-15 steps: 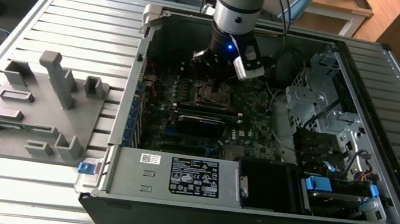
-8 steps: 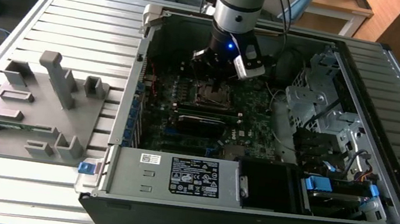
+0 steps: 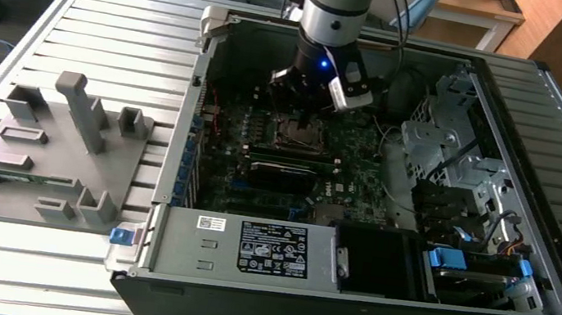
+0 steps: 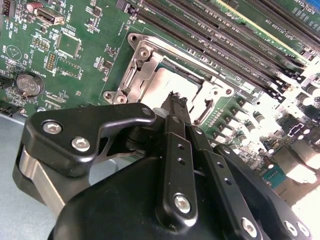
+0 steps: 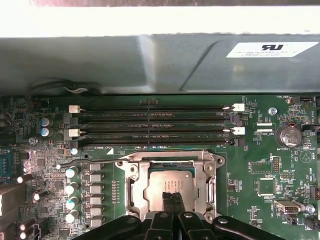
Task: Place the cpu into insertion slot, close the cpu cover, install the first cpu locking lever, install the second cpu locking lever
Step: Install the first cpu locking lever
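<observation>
Computer case [image 3: 351, 287] lies open on its side, so the motherboard [image 5: 245, 150] faces up to the arm. The cpu cover [image 5: 136, 185] lies flat around the cpu [image 5: 172, 182], which is seated in its socket. The gripper [image 5: 170, 198] hangs right over the cpu, fingertips pressed together and holding nothing; whether it touches the cpu I cannot tell.

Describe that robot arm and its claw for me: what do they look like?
The silver-grey cylindrical robot arm ends in a black band with a small blue light, and dark cables run alongside it. The matt black gripper has jointed link bars with silver screws and narrow black fingers dotted with small holes.
</observation>
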